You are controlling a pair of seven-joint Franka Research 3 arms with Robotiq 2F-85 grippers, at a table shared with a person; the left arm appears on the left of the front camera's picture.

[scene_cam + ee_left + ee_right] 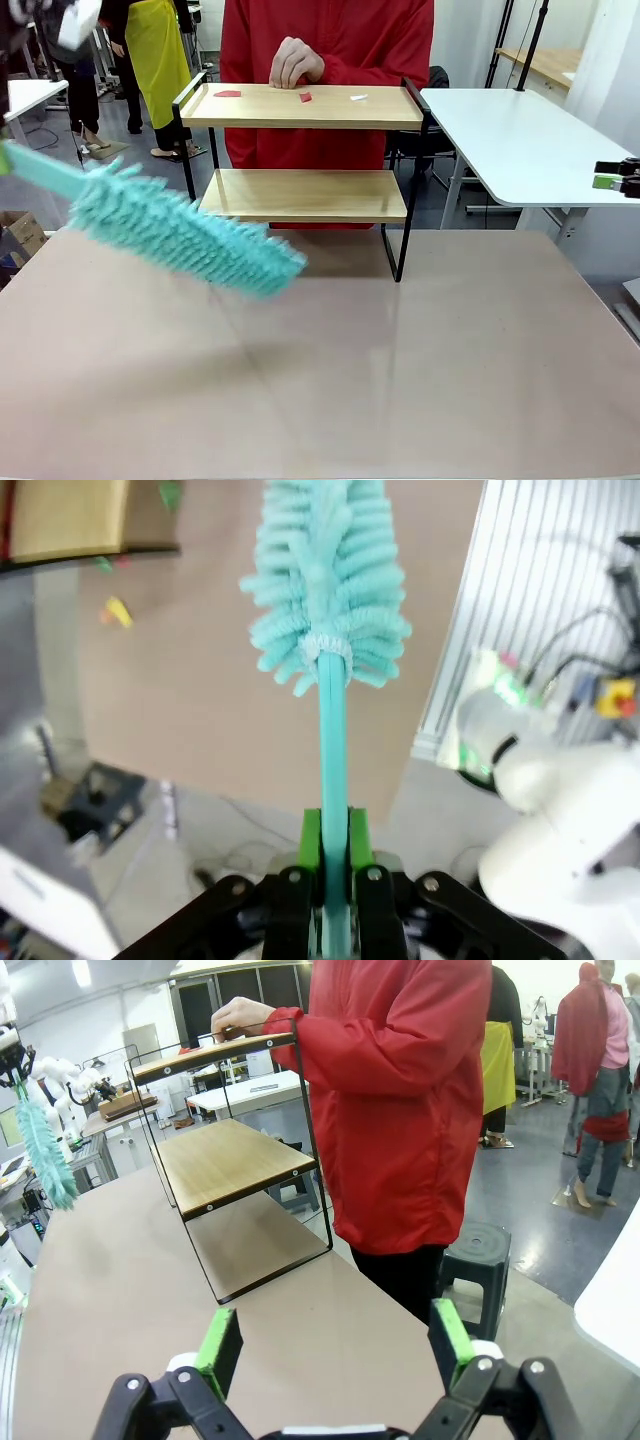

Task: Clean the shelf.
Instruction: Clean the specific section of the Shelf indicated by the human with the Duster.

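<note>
The shelf (300, 195) stands at the table's far edge, two light wooden boards in a thin black frame; it also appears side-on as the shelf (230, 1160). Small red and white scraps (305, 97) lie on its top board. A turquoise fluffy duster (185, 235) hangs tilted over the table's left side, short of the shelf. My left gripper (334, 855) is shut on the duster's handle (331, 740). My right gripper (335, 1345) stands open with nothing between its fingers; its green pads (607, 182) peek in at the right edge.
A person in a red jacket (330, 40) stands behind the shelf with a hand (295, 62) at the top board's back edge. A white table (520, 140) sits at the right. A black stool (475, 1260) stands on the floor. The brown tabletop (400, 370) spreads in front.
</note>
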